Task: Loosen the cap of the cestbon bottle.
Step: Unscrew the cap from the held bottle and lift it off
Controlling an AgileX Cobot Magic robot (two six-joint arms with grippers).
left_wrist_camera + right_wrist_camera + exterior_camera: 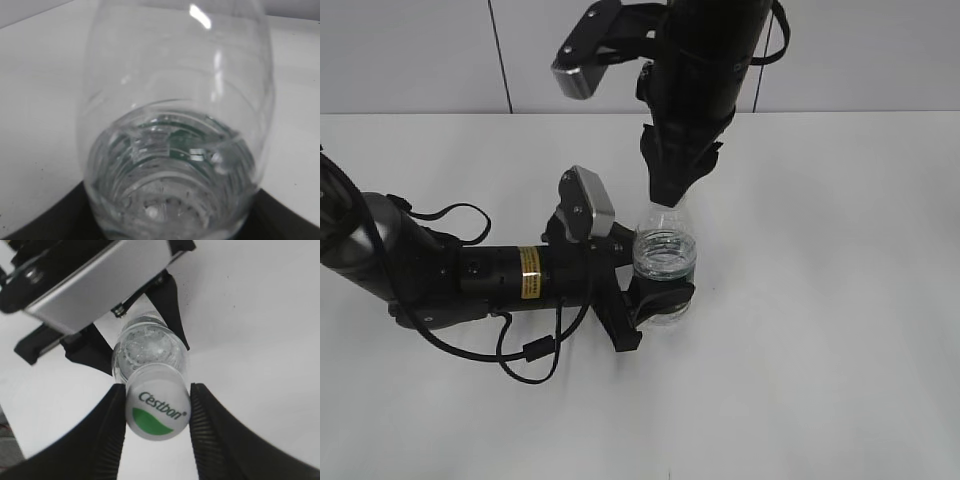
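Near the table [840,380] centre, the Cestbon bottle [665,262] is held upright at its lower body, clamped by the left gripper [658,295] from the left. From above, the white cap [157,409] with green mark is pinched between the right gripper's [157,415] ribbed black fingers [109,430], both touching its sides.

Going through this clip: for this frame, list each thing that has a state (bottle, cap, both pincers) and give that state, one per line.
cestbon bottle: upright on the table, partly filled with water, gripped around its body.
cap: on the bottle neck, between the right pincer's fingers; how far it is screwed down cannot be told.
left pincer: shut on the bottle's body, holding it steady.
right pincer: closed against the cap's sides from above.
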